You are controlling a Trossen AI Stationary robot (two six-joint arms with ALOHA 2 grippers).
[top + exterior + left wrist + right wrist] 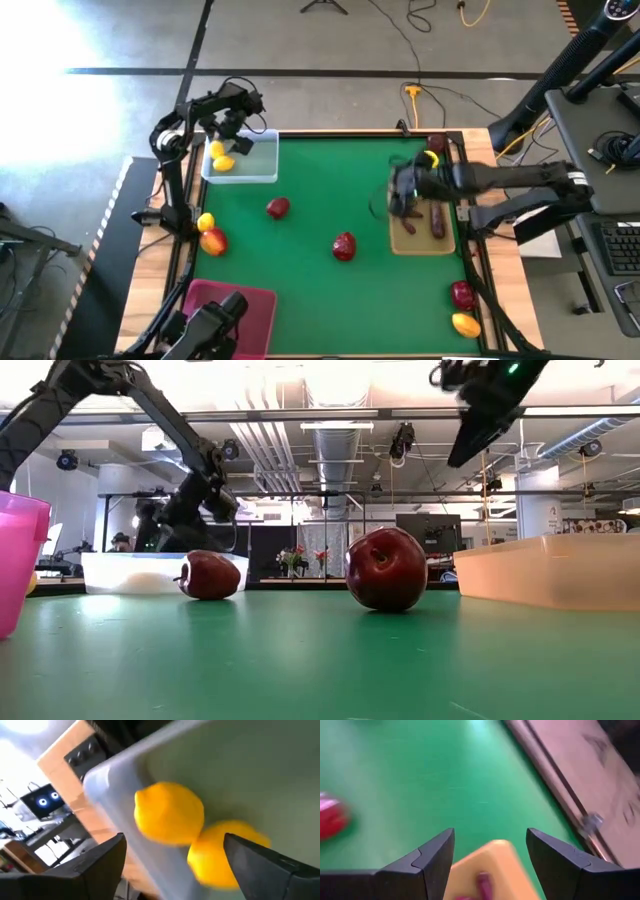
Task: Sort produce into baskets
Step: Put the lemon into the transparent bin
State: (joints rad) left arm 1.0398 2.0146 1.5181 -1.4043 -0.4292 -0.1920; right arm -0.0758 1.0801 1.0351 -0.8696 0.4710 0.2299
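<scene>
Left gripper (172, 865) hangs over the clear bin (262, 160) w/ fingers spread, nothing pinched; two lemons (221, 158) lie in the bin just below, apparently sorted by kind. Right gripper (490, 852), also spread & empty, hovers over the tan tray (412, 243), where purple pieces (438, 220) lie. Apples (343, 245) & more fruit sit loose on the green surface (320, 290); pink bin (262, 308) at near edge.

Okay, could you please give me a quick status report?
Left gripper open over clear bin, two lemons inside. Right gripper open above tan tray. Nothing blocking.
</scene>
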